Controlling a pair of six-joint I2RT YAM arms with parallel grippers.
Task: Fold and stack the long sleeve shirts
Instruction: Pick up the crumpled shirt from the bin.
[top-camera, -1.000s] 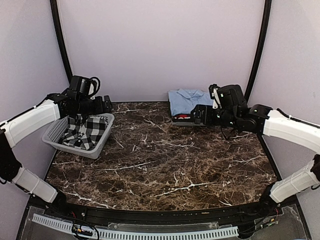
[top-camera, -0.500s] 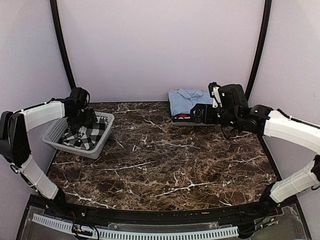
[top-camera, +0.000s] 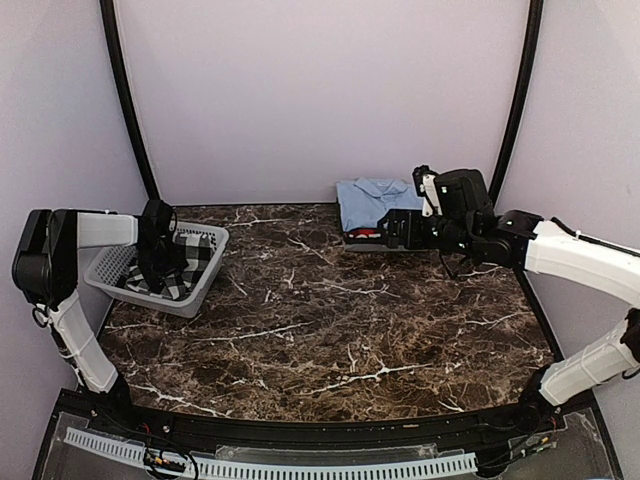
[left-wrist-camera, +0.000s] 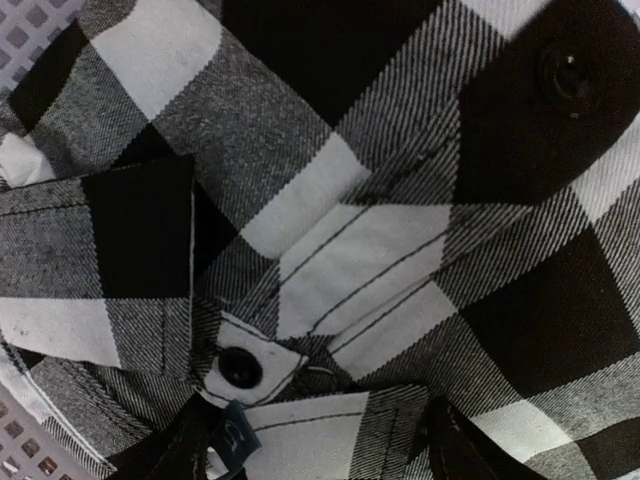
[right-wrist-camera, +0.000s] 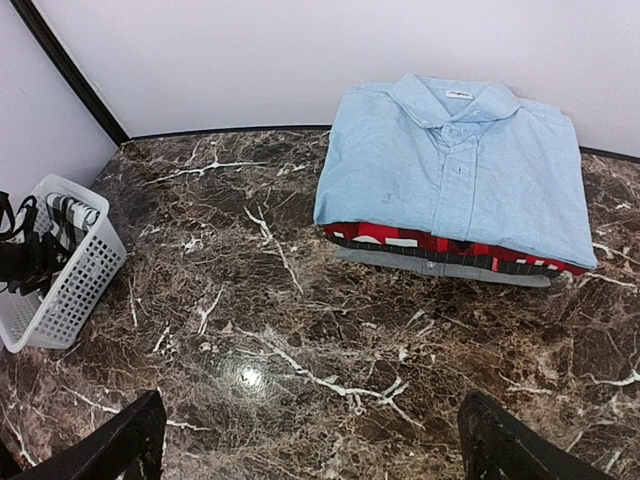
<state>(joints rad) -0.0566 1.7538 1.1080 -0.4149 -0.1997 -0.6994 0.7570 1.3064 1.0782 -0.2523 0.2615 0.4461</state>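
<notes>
Top external view: the black-and-white checked shirt (top-camera: 195, 258) lies crumpled in the grey basket (top-camera: 190, 303) at the left of the frame. I can read no collar direction or long axis from the bundle. The left gripper (top-camera: 160, 264) is down inside the basket, on the cloth.

The light blue shirt (top-camera: 372, 200) sits folded on top of a stack at the upper centre-right of the marble table (top-camera: 330, 320), against the rear wall. Its collar points to the top of the frame, and the collar-to-hem axis runs up and down the frame. A sliver of the red shirt (top-camera: 367, 233) shows at the stack's lower edge. The right gripper (top-camera: 385, 232) hangs just beside that edge.

Left wrist view only: the checked weave fills the frame, with a dark button (left-wrist-camera: 238, 366) on a white tab at lower left and basket mesh in the left corners. The two fingers (left-wrist-camera: 185, 450) at the bottom edge stand apart with cloth lying between them. I see no fold pinched there.

Right wrist view only: the stack's layers are separable here. Blue lies on top, red with dark bands below it, and a grey layer (right-wrist-camera: 440, 268) sits at the bottom. The placket runs from the collar roughly straight down. The right claw's fingers stand wide apart at the bottom corners, holding nothing and clear of the stack.
</notes>
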